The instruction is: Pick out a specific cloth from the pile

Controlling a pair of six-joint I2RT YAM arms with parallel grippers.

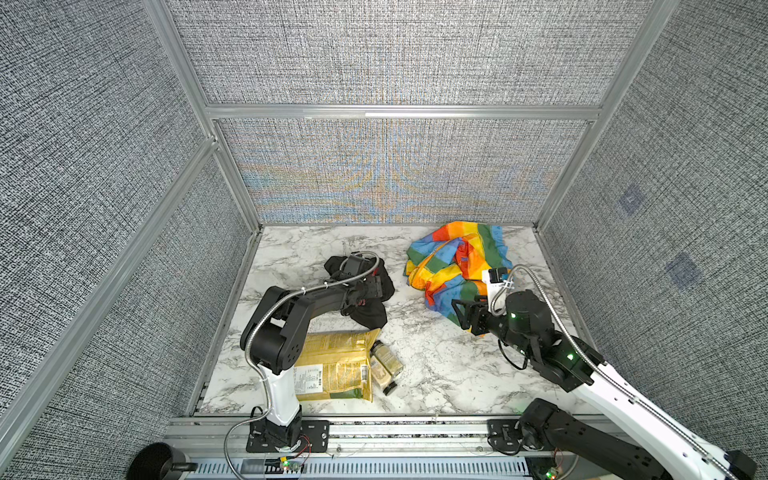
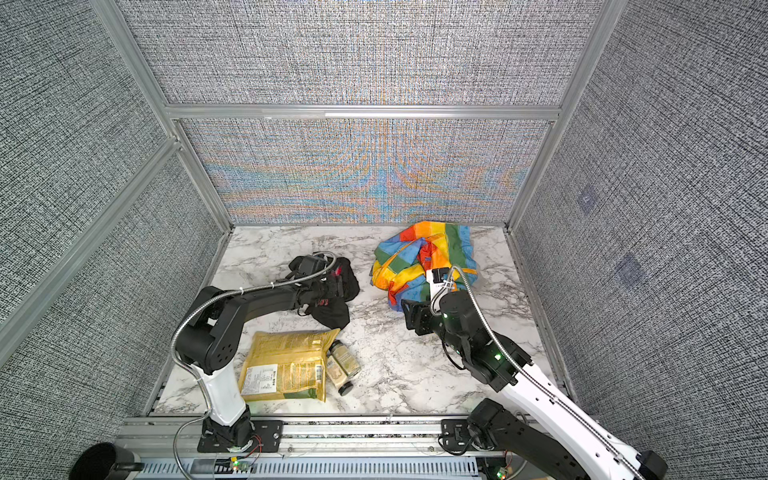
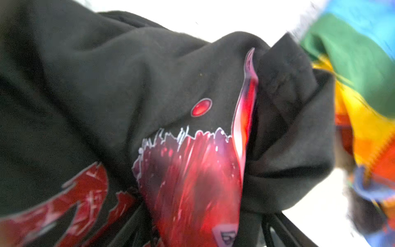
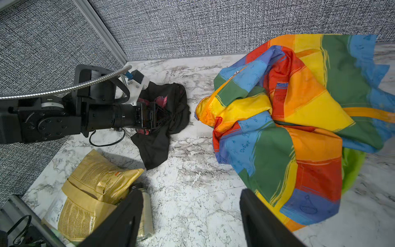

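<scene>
Left hand (image 4: 159, 116) sits on the black cloth (image 1: 372, 313), mid-counter left; can't tell if it's gripping or released. Gold packet (image 1: 336, 365) and spice jar (image 1: 385, 365) lie near of it. Counter (image 1: 436, 374) is marble. Right hand (image 4: 192, 216) spread, grasping nothing, at near edge of the rainbow-checked cloth (image 1: 457, 257), far right, apart from black cloth.
</scene>
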